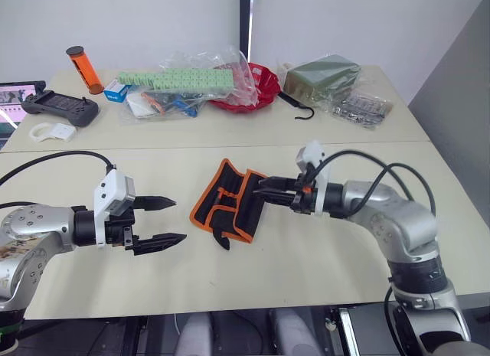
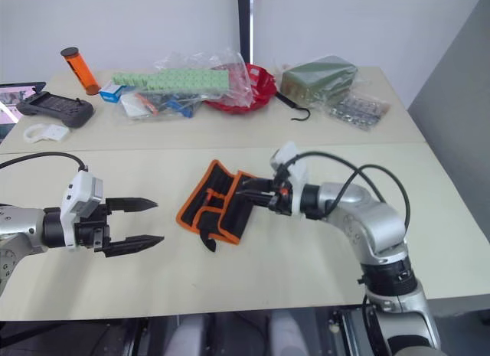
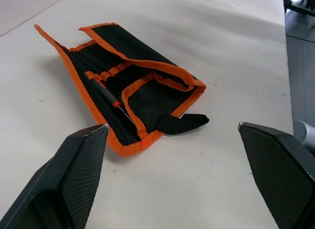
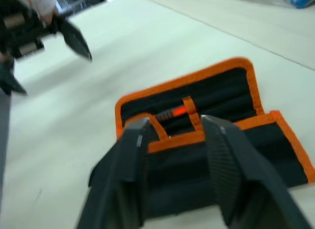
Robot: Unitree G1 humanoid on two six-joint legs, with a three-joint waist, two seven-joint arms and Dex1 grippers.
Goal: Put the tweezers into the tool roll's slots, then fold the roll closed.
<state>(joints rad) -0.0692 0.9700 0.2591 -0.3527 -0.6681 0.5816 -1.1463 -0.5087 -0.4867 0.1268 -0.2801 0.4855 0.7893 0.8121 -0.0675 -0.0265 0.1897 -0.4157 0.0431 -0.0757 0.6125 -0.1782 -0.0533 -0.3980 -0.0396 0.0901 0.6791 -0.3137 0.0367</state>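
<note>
Mid-table (image 1: 321,256) you've got the tool roll (image 1: 230,203), partly folded, strap end poking out front. R gripper (image 1: 264,192) sits at its right edge, fingers slightly parted, grasping nothing. L gripper (image 1: 162,220) well apart, fingers spread wide.

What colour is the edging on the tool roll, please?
Bright orange, clearest in the left wrist view: tool roll.

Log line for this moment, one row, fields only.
roll: part folded, on table | left gripper: open, clear of roll | right gripper: half-closed, at roll's right edge | fold: not finished
</note>
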